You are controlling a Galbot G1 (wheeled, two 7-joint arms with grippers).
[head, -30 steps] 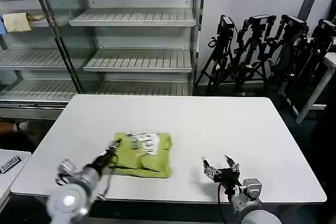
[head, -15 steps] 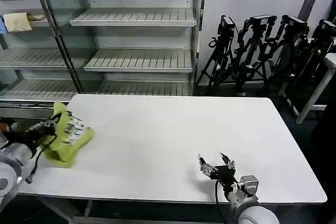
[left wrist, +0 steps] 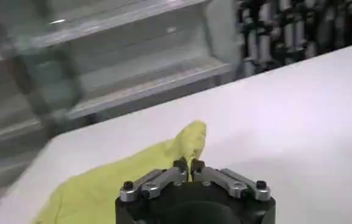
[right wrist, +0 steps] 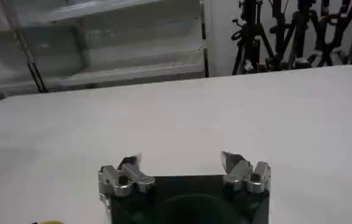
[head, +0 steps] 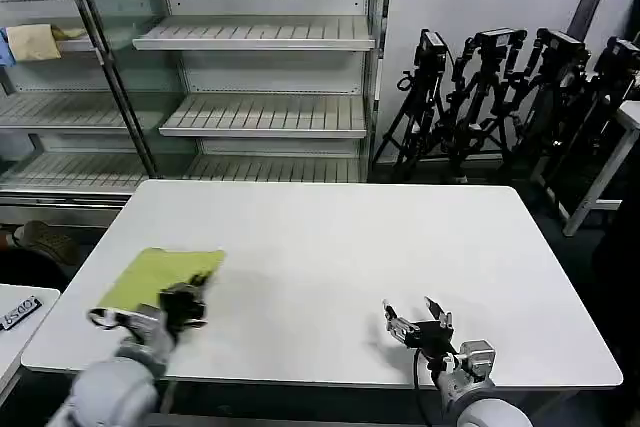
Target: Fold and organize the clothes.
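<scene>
Shirt [head: 155, 273] lengthwise toward table's left edge

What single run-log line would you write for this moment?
left gripper: shut on shirt, table's near-left corner | right gripper: open, idle, near edge | shirt: flat, folded

Bright, even overhead light on the white table [head: 400, 237]; left wrist view's background is motion-blurred.
</scene>
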